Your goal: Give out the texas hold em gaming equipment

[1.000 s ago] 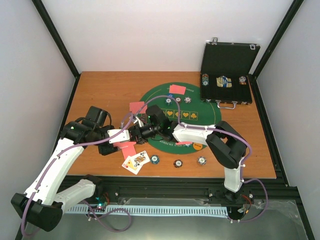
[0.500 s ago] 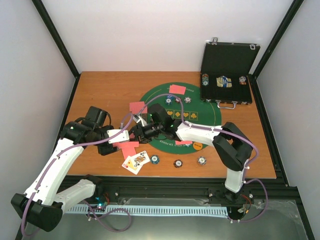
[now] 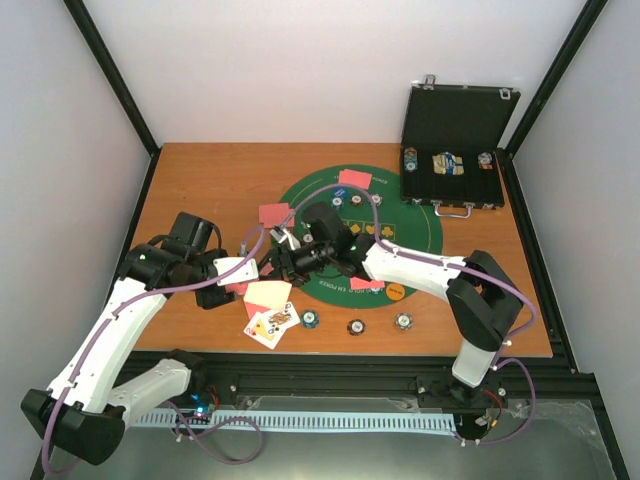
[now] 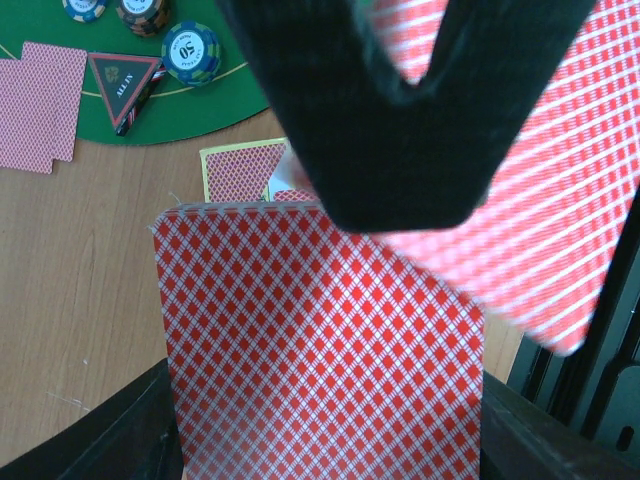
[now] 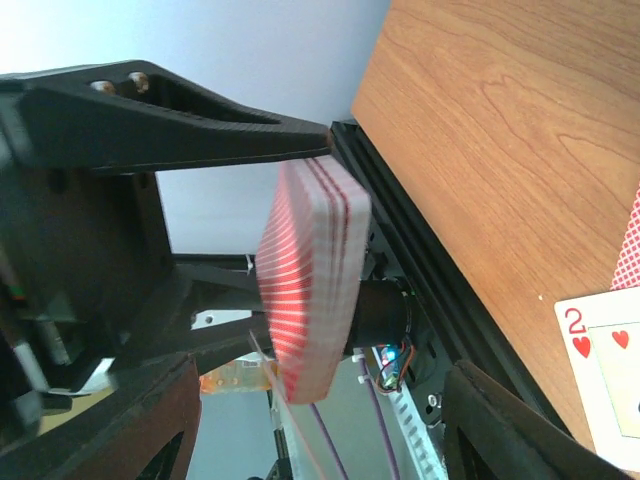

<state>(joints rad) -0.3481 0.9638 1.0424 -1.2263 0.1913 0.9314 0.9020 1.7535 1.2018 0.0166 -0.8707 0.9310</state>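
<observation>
Left fingers point(image 4: 100, 440): clamped on side edges of red-backed deck point(image 4: 320, 350), held over near-left desk point(image 3: 200, 180), just off green mat point(image 3: 400, 215).
Right fingers point(image 5: 500, 430): spread apart, close against deck. Top card point(image 4: 540, 200) blurred, skewed right off stack.
Likely step: peeling one card to deal. Pinch single card only, slide flat, keep deck steady.
Left arm: folded, wrist pointing right. Right arm: stretched left across mat.

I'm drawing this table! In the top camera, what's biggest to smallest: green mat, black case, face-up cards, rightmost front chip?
1. green mat
2. black case
3. face-up cards
4. rightmost front chip
</observation>
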